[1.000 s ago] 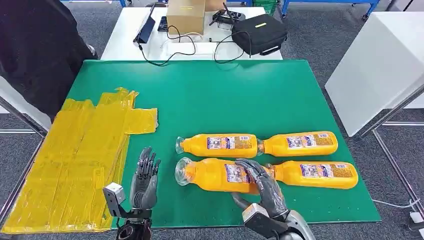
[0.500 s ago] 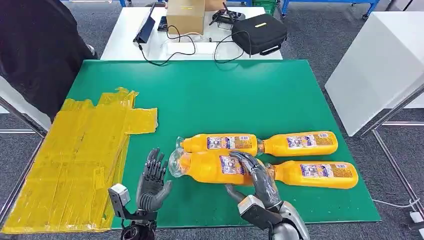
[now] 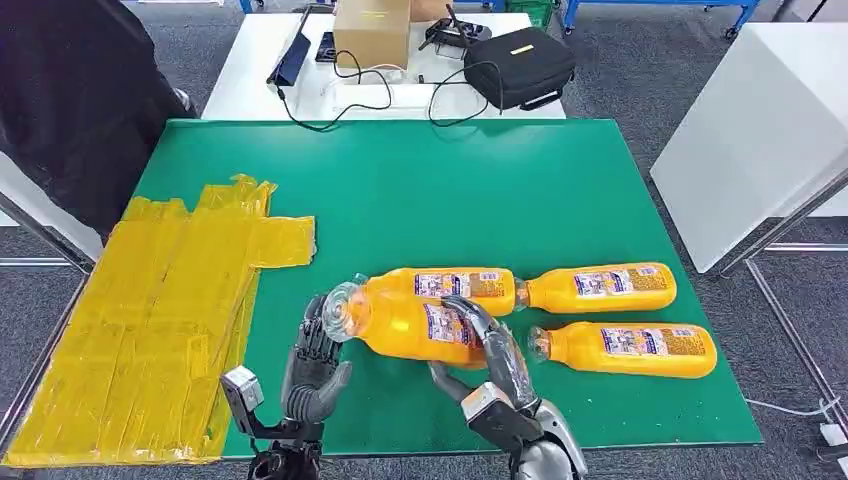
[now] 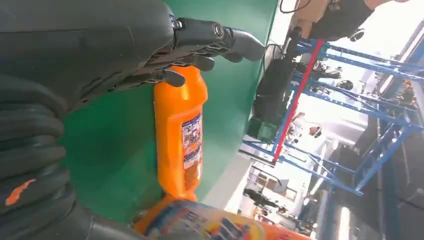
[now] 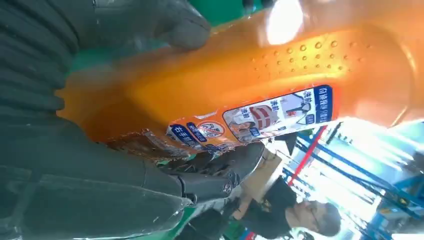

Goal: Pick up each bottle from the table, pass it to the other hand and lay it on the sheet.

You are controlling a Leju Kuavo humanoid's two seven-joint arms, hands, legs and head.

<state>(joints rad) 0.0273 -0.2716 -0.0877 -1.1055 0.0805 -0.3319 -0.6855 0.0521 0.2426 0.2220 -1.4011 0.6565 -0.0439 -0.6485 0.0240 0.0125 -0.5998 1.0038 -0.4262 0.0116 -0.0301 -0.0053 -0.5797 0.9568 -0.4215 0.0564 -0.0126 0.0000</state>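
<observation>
My right hand [image 3: 495,365] grips an orange bottle [image 3: 400,322] around its label and holds it lifted off the green mat [image 3: 450,190], tilted, with its clear end toward my left. My left hand [image 3: 311,368] is open with its fingers raised just under that clear end; whether they touch it I cannot tell. In the right wrist view the thumb [image 5: 165,25] and fingers [image 5: 215,170] wrap the bottle [image 5: 260,70]. Three more orange bottles lie on the mat: one behind the held one [image 3: 455,284], two to the right [image 3: 600,287] [image 3: 625,348]. The yellow sheet [image 3: 140,310] covers the mat's left side.
A person in black [image 3: 70,90] stands at the table's far left corner. Behind the mat a white table carries a cardboard box [image 3: 372,30], a black bag [image 3: 518,65] and cables. A white cabinet [image 3: 760,130] stands to the right.
My right hand has lifted the near bottle off the mat and carried it left toward my left hand. The left hand has shifted slightly right and now sits under the bottle's clear end.
</observation>
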